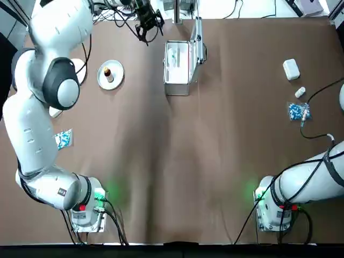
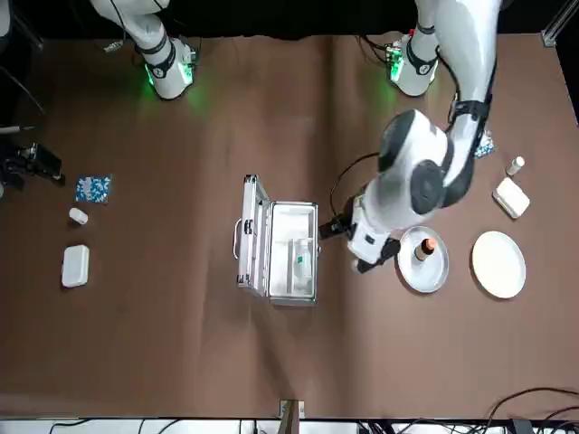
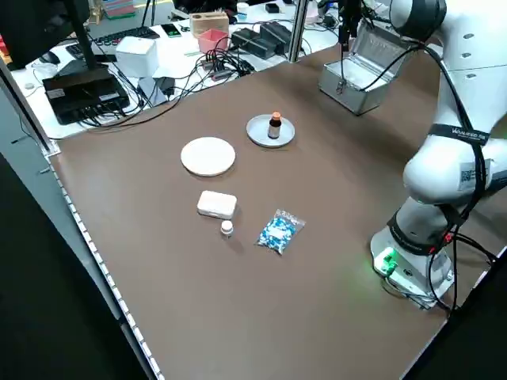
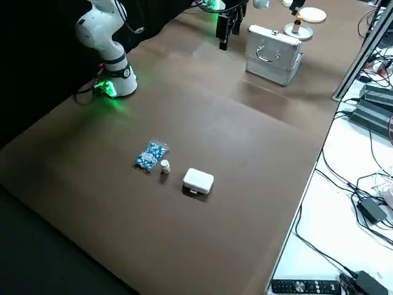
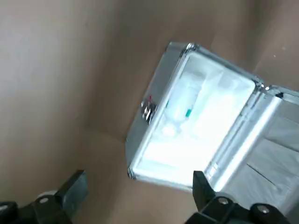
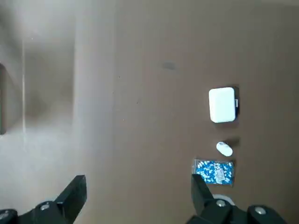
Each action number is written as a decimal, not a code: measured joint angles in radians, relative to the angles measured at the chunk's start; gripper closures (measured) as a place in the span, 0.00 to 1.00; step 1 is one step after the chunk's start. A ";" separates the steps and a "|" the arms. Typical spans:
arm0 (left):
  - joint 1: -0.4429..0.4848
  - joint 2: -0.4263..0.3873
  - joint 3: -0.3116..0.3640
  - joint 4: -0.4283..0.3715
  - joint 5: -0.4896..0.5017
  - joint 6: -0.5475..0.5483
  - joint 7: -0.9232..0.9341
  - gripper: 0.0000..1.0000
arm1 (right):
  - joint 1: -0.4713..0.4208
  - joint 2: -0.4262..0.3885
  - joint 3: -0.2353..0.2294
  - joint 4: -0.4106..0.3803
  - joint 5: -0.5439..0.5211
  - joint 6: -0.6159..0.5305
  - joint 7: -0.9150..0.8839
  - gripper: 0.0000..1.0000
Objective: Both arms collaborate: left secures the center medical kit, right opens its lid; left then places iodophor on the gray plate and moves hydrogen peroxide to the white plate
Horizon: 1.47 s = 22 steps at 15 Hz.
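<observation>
While the left tool (image 5: 135,198) hovers spread wide and empty, the open silver aluminium medical kit (image 5: 196,126) lies just beyond its fingertips, a brown iodophor bottle (image 2: 421,250) upright on the gray round plate (image 2: 438,271) beside it.

You won't find much to read here. The only lettering sits on the left arm (image 3: 458,154): a small printed line on its dark band and a square code label below it, both too small for you to make out. Nothing else carries legible text or numbers.
</observation>
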 joint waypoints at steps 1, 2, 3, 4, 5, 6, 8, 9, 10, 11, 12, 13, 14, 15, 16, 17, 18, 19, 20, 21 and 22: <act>-0.021 0.008 0.000 -0.001 0.042 0.027 -0.004 0.00 | 0.000 0.000 0.000 0.000 0.000 0.000 0.000 0.01; -0.039 0.016 0.000 -0.002 0.065 0.059 -0.006 0.00 | 0.000 0.000 0.000 0.000 0.000 0.000 0.000 0.01; -0.054 0.026 0.000 -0.003 0.077 0.092 -0.006 0.00 | 0.000 0.000 0.000 0.000 0.000 0.000 0.000 0.01; -0.066 0.037 0.000 -0.004 0.083 0.125 -0.005 0.00 | 0.000 0.000 0.000 0.000 0.000 0.000 0.000 0.01; -0.076 0.051 0.000 -0.005 0.086 0.157 -0.003 0.00 | 0.000 0.000 -0.001 0.000 0.000 -0.001 0.000 0.01; -0.085 0.065 0.000 -0.006 0.089 0.184 -0.003 0.00 | 0.000 0.000 -0.001 0.000 0.000 -0.001 0.000 0.01; -0.102 0.101 0.001 -0.008 0.117 0.255 0.003 0.03 | 0.000 0.000 0.000 -0.001 0.000 -0.001 0.000 0.01; -0.110 0.116 0.001 -0.008 0.141 0.280 0.005 0.11 | 0.000 0.000 0.000 -0.001 0.000 -0.002 0.000 0.01; -0.117 0.126 0.001 -0.008 0.156 0.292 0.008 0.14 | 0.000 0.000 -0.001 -0.001 0.000 -0.002 0.000 0.01; -0.122 0.133 0.001 -0.008 0.165 0.297 0.011 0.15 | 0.000 0.000 -0.001 -0.001 0.000 -0.002 0.000 0.01; -0.127 0.136 0.001 -0.008 0.170 0.298 0.015 0.24 | 0.000 0.000 0.000 -0.001 0.000 -0.002 0.000 0.01; -0.131 0.137 0.001 -0.008 0.173 0.298 0.024 0.45 | 0.000 0.000 -0.001 -0.001 0.000 -0.002 0.000 0.01; -0.132 0.138 0.001 -0.008 0.174 0.298 0.031 0.48 | 0.000 0.000 -0.001 -0.001 0.000 -0.002 0.000 0.01; -0.134 0.139 0.001 -0.008 0.174 0.298 0.037 0.49 | 0.000 0.000 -0.001 -0.001 0.000 -0.002 0.000 0.01; -0.137 0.142 0.002 -0.008 0.180 0.298 0.042 0.56 | 0.000 0.000 -0.001 -0.001 0.000 -0.002 0.000 0.01; -0.140 0.146 0.002 -0.008 0.189 0.298 0.044 0.56 | 0.000 0.000 -0.001 -0.001 0.000 -0.002 0.000 0.01; -0.144 0.150 0.002 -0.008 0.200 0.298 0.044 0.56 | 0.000 0.000 -0.001 -0.001 0.000 -0.003 0.000 0.01; -0.146 0.154 0.002 -0.008 0.207 0.298 0.044 0.56 | 0.000 0.000 0.000 -0.001 0.000 -0.003 0.000 0.01; -0.148 0.158 0.002 -0.008 0.211 0.298 0.044 0.56 | 0.000 0.000 -0.001 -0.001 0.000 -0.003 0.000 0.01; -0.151 0.161 0.003 -0.009 0.212 0.298 0.045 0.56 | 0.000 0.000 0.000 -0.001 0.000 -0.003 0.000 0.01; -0.154 0.165 0.003 -0.009 0.215 0.298 0.045 0.56 | 0.000 0.000 0.000 -0.001 0.000 -0.004 0.000 0.01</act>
